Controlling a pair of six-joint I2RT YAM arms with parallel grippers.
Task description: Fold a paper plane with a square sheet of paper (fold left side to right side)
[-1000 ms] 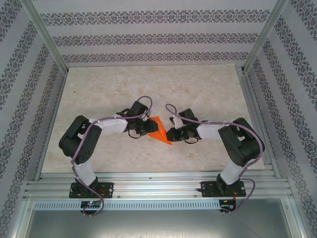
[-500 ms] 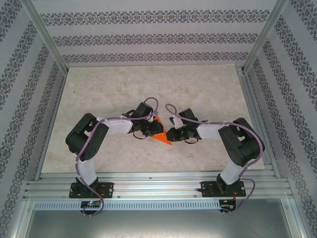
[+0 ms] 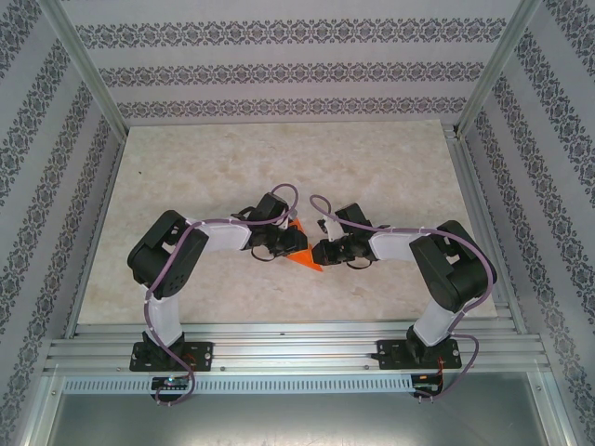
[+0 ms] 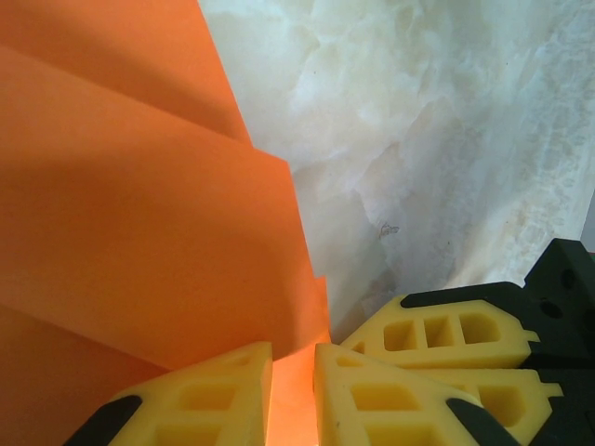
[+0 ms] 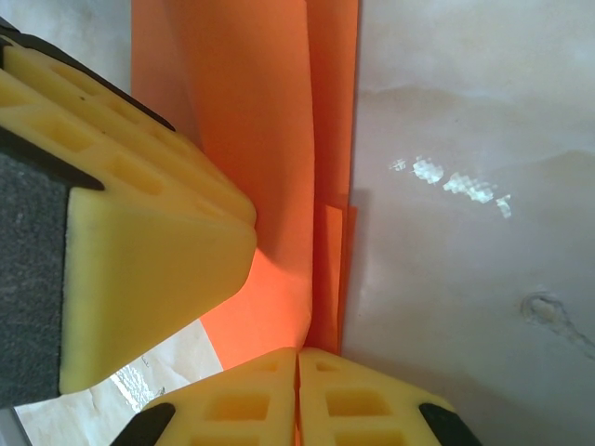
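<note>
My left claw (image 4: 293,358) is drawn narrow but still part open at the orange paper (image 4: 139,214), with a strip of it showing between the yellow fingers (image 4: 237,372). My right claw (image 5: 297,358) is pressed tight on the paper's folded edge, its tips meeting over the crease. The paper lies in layered flaps on the marbled worktop (image 3: 232,167), near its middle, between my two claws, which sit just beside each other. From above, my wrists cover most of it, and what shows seems to be a pointed wedge.

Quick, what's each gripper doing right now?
Left gripper: closing on the folded bright orange paper sheet.
Right gripper: closed on the same sheet.
</note>
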